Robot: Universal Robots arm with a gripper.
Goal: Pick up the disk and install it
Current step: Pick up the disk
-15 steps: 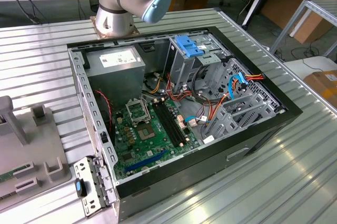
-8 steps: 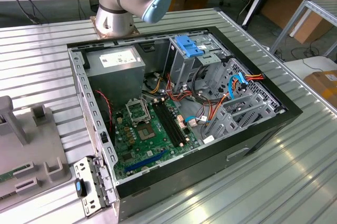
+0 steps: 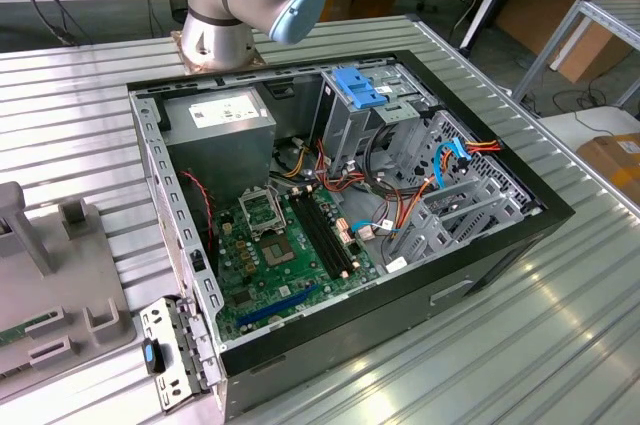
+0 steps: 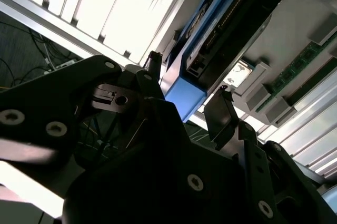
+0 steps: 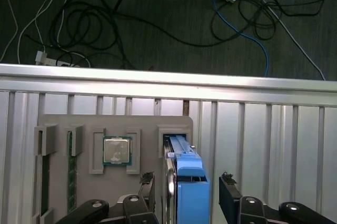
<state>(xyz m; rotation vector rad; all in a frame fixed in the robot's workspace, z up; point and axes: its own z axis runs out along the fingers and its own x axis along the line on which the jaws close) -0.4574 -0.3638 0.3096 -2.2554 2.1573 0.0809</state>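
The disk (image 5: 188, 179), a drive in a bright blue carrier frame, stands on edge in a slot of the grey holder plate (image 5: 142, 129). My gripper (image 5: 187, 191) is open and straddles it, with one black finger (image 5: 148, 186) on each side and a small gap to the frame on both. In the second wrist view the disk (image 4: 224, 23) shows its dark connector edge, and the gripper (image 4: 187, 95) sits at its blue end. The open computer case (image 3: 500, 255) lies on the ribbed metal table, with its drive cage (image 3: 345, 130) at the back.
The holder plate also carries a processor chip (image 5: 116, 151) and a memory stick (image 5: 70, 163). Inside the case are a power-supply box (image 3: 225, 120), a green mainboard (image 3: 270, 255) and loose cables. The table edge (image 5: 168, 84) runs just beyond the plate, with floor cables below.
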